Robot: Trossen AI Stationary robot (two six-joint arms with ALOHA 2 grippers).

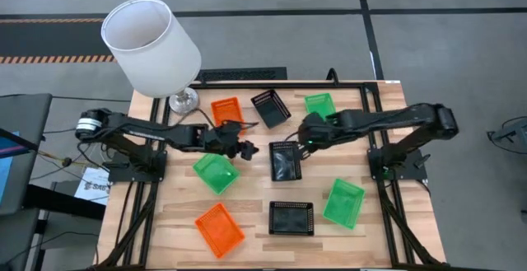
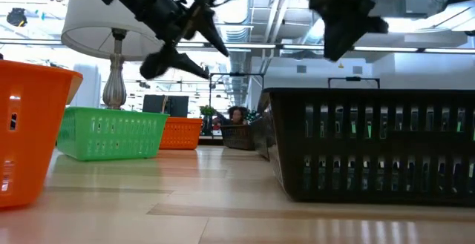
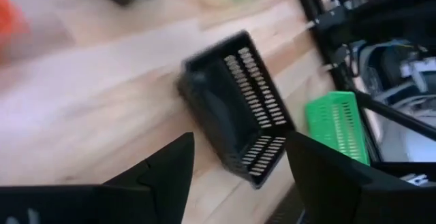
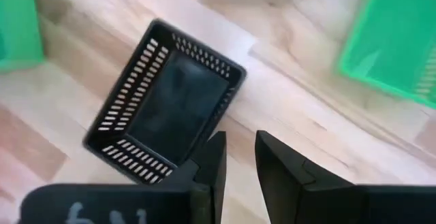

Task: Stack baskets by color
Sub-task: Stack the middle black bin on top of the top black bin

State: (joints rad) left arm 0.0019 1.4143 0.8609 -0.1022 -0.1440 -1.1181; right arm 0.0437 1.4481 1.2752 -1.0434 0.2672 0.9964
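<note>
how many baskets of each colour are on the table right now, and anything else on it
orange baskets: 2
green baskets: 3
black baskets: 3
lamp: 1
total: 9 things in the high view, 8 of them baskets

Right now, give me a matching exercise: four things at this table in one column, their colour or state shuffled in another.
1. left gripper
2. right gripper
3. lampshade
4. basket nearest the lamp base

A. orange
B. shut
C. white
D. open

Pairs: 1-D, 2-B, 3-C, 4-A
</note>
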